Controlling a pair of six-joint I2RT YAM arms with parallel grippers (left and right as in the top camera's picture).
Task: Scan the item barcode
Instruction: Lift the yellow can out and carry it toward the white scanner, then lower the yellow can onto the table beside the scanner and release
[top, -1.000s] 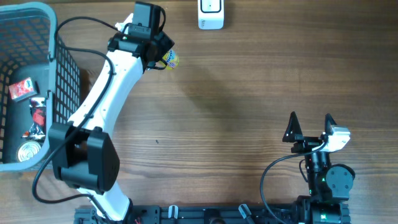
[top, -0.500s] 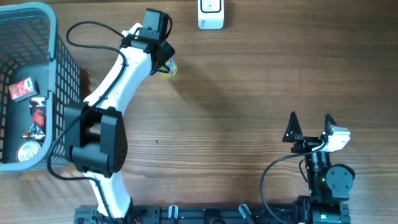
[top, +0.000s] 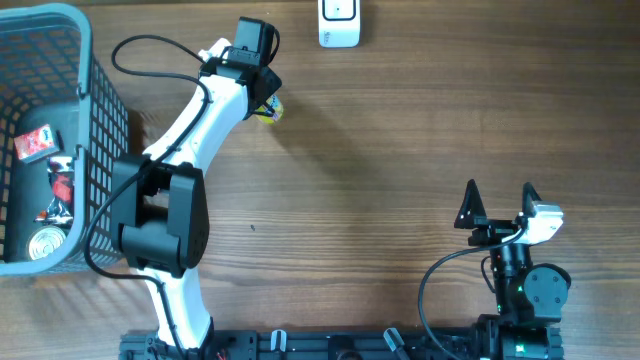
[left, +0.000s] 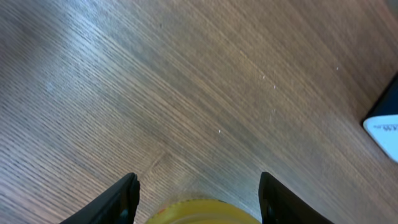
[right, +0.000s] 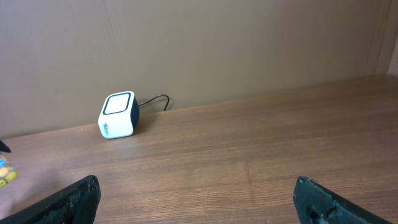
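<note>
Left gripper (left: 198, 198) clamped on the yellow item (top: 273, 108), held above the table (top: 400, 150) near the white barcode scanner (top: 339, 22), on its basket side. Right gripper (top: 498, 190) stands wide and empty, well apart. My worry is that the barcode (which I cannot see) may face away from the scanner window, or the item may twist between the fingers, giving no read.

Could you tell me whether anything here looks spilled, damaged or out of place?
Nothing stands out. The white scanner sits upright, the left gripper holds a yellow item, and other goods lie inside the blue basket.
</note>
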